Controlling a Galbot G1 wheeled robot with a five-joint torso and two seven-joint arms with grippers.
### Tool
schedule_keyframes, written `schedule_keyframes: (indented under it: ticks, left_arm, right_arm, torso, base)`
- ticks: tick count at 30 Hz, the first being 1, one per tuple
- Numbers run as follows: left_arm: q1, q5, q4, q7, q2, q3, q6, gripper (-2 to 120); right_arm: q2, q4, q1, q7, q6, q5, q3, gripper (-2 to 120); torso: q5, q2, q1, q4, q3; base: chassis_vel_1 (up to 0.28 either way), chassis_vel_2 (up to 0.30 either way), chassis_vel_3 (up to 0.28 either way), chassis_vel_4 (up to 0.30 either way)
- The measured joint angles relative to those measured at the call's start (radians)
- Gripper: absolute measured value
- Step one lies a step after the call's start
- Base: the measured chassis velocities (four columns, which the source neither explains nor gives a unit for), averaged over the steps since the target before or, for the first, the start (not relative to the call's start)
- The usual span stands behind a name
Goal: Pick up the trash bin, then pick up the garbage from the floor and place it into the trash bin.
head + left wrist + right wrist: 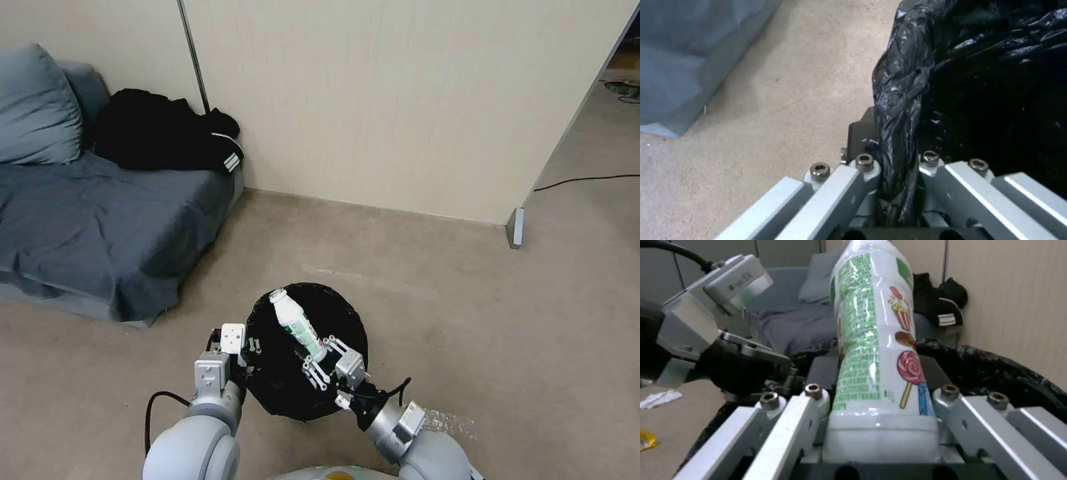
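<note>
The trash bin (347, 320), round with a black bag over its rim, hangs just in front of me above the floor. My left gripper (248, 353) is shut on the bin's left rim; in the left wrist view the black bag (900, 110) is pinched in my left gripper (898, 180). My right gripper (319, 357) is shut on the base of a white bottle with a green label (295, 323), holding it over the bin's opening, cap pointing away. The right wrist view shows that bottle (876, 350) clamped in my right gripper (880, 426).
A grey-blue sofa bed (100, 220) with a pillow and black clothing (167, 130) stands at the left. A beige wall (400, 100) runs behind, with a cable (587, 180) on the floor at right. A white tissue (660, 398) and a yellow wrapper (646, 440) lie on the carpet.
</note>
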Motion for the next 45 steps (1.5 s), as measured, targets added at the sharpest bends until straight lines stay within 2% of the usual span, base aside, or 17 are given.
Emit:
schedule_keyframes:
  ticks: [5, 6, 8, 9, 11, 12, 14, 16, 17, 18, 20, 30, 45]
  left_arm:
    - [0.001, 0.003, 0.000, 0.000, -0.002, 0.006, 0.001, 1]
    - [0.001, 0.003, 0.000, 0.000, -0.002, 0.006, 0.001, 1]
    - [0.001, 0.003, -0.001, 0.000, -0.002, 0.006, 0.001, 1]
    - [0.001, 0.003, -0.001, 0.000, -0.002, 0.006, 0.001, 1]
    - [0.001, 0.004, -0.001, 0.000, -0.002, 0.006, 0.002, 1]
    - [0.001, 0.004, -0.001, 0.000, -0.002, 0.006, 0.002, 1]
    - [0.001, 0.004, -0.001, -0.001, -0.003, 0.005, 0.002, 1]
    - [0.001, 0.004, -0.001, -0.001, -0.003, 0.004, 0.002, 1]
    - [0.000, 0.004, -0.001, 0.000, -0.003, 0.004, 0.002, 1]
    - [0.000, 0.004, -0.001, 0.000, -0.003, 0.004, 0.002, 1]
    - [-0.001, 0.004, -0.001, 0.000, -0.003, 0.003, 0.002, 1]
    - [-0.003, 0.005, 0.000, 0.002, -0.003, 0.001, 0.001, 1]
    - [-0.007, 0.011, 0.035, 0.010, -0.002, -0.010, -0.007, 1]
  right_arm:
    - [0.000, -0.006, -0.001, -0.002, -0.005, -0.002, 0.000, 48]
    - [0.000, -0.006, -0.001, -0.002, -0.005, -0.002, 0.000, 48]
    - [-0.001, -0.007, -0.002, -0.002, -0.005, -0.003, 0.001, 59]
    - [-0.001, -0.007, -0.002, -0.002, -0.005, -0.003, 0.001, 59]
    - [-0.004, -0.006, -0.004, -0.003, -0.005, -0.004, 0.004, 70]
    - [-0.004, -0.006, -0.004, -0.003, -0.005, -0.004, 0.004, 70]
    - [-0.007, -0.003, -0.007, -0.004, -0.005, -0.006, 0.006, 80]
    - [-0.009, -0.002, -0.008, -0.004, -0.005, -0.008, 0.008, 83]
    - [-0.010, -0.001, -0.009, -0.006, -0.005, -0.012, 0.009, 89]
    - [-0.010, -0.001, -0.009, -0.006, -0.005, -0.012, 0.009, 89]
    - [-0.012, 0.002, -0.014, -0.008, -0.005, -0.020, 0.014, 99]
    - [-0.019, 0.027, -0.021, -0.014, 0.000, -0.026, 0.028, 100]
    - [0.006, 0.173, -0.034, -0.020, 0.029, -0.033, 0.120, 100]
  torso:
    - [0.0000, 0.000, 0.000, 0.0000, 0.000]
    - [0.0000, 0.000, 0.000, 0.0000, 0.000]
    - [0.0000, 0.000, 0.000, 0.0000, 0.000]
    - [0.0000, 0.000, 0.000, 0.0000, 0.000]
    - [0.0000, 0.000, 0.000, 0.0000, 0.000]
    - [0.0000, 0.000, 0.000, 0.0000, 0.000]
    - [0.0000, 0.000, 0.000, 0.0000, 0.000]
    - [0.0001, 0.000, 0.000, 0.0000, 0.000]
    - [-0.0001, 0.000, 0.000, 0.0000, 0.000]
    - [-0.0001, 0.000, 0.000, 0.0000, 0.000]
    - [0.0000, 0.000, 0.000, 0.0000, 0.000]
    - [0.0000, 0.000, 0.000, 0.0000, 0.000]
    - [0.0000, 0.000, 0.000, 0.0001, 0.000]
  base:
    - [0.000, 0.000, 0.000, 0.000]
    - [0.000, 0.000, 0.000, 0.000]
    - [0.000, 0.000, 0.000, 0.000]
    - [0.000, 0.000, 0.000, 0.000]
    - [0.000, 0.000, 0.000, 0.000]
    - [0.000, 0.000, 0.000, 0.000]
    - [0.000, 0.000, 0.000, 0.000]
    - [0.000, 0.000, 0.000, 0.000]
    - [0.000, 0.000, 0.000, 0.000]
    - [0.000, 0.000, 0.000, 0.000]
    - [0.000, 0.000, 0.000, 0.000]
    - [0.000, 0.000, 0.000, 0.000]
    - [0.000, 0.000, 0.000, 0.000]
